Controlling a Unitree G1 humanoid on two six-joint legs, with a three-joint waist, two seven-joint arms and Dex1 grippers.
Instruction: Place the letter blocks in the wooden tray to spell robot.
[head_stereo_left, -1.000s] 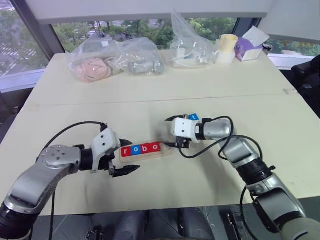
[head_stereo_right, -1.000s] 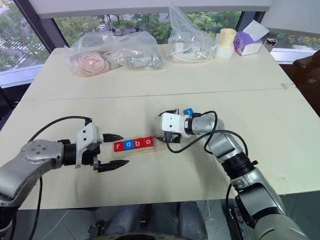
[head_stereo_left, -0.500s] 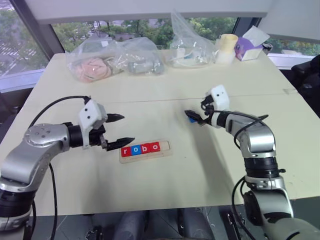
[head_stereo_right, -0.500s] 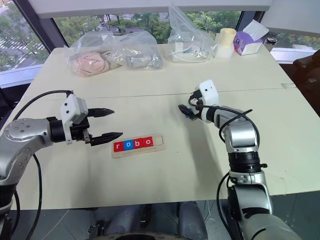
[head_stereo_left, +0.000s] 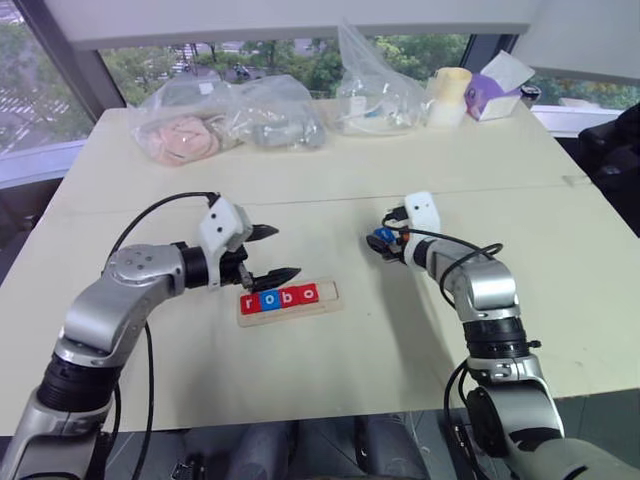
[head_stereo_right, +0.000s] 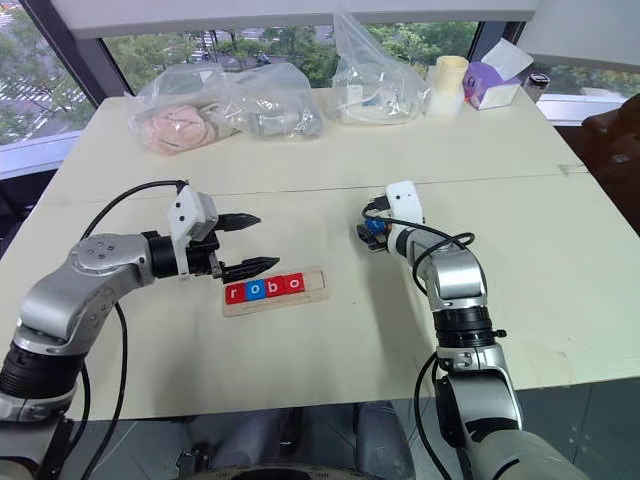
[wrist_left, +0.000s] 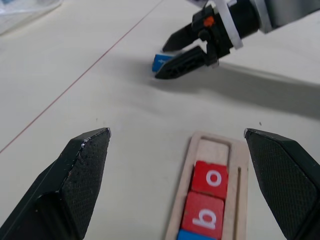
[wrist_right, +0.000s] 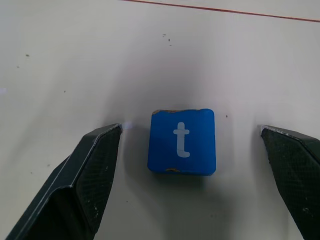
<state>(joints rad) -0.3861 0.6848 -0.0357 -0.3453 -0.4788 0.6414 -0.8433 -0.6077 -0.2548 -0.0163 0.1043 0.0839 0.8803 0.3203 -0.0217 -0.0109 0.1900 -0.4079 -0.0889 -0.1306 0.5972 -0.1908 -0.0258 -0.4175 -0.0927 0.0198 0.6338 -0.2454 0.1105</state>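
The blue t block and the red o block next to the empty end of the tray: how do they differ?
The t block is blue; the red o block is red. The t block lies loose on the table between the right tool's open fingers; the red o block sits in the wooden tray. Both are small square tiles with white lowercase letters.

Silver jointed arms, black looping cables, white wrist housings, each claw (head_stereo_left: 268, 252) black and pointed.

Bright, even daylight from the windows (head_stereo_left: 60, 80); soft shadows, sharp frames throughout.
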